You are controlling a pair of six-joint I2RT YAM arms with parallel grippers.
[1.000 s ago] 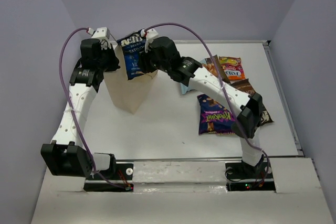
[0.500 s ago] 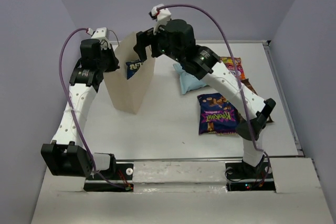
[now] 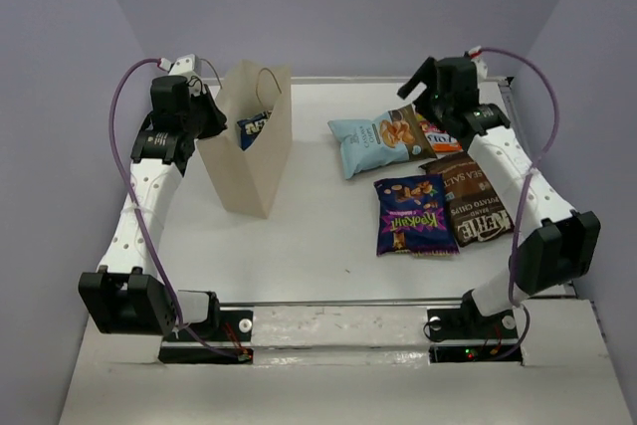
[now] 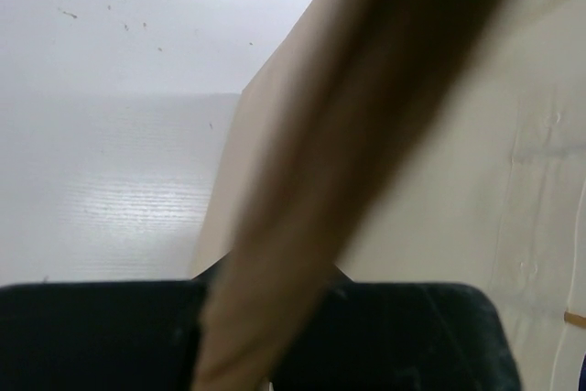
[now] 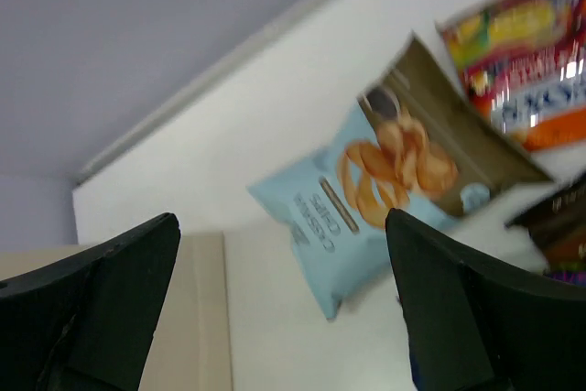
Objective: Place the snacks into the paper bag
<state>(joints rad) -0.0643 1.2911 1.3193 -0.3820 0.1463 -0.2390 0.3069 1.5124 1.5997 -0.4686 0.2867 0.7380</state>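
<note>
Now right gripper (image 5: pixel 282 226) agape, empty; left gripper (image 3: pixel 210 115) tight on paper bag (image 3: pixel 249 161)

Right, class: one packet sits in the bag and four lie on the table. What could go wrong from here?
1. The tall bag seems held only at its left rim by the left gripper; a packet pushed against it might tip or crumple it.
2. The orange-red packet lies partly under the light blue packet, so the open right gripper might drag both or lose its grip.
</note>
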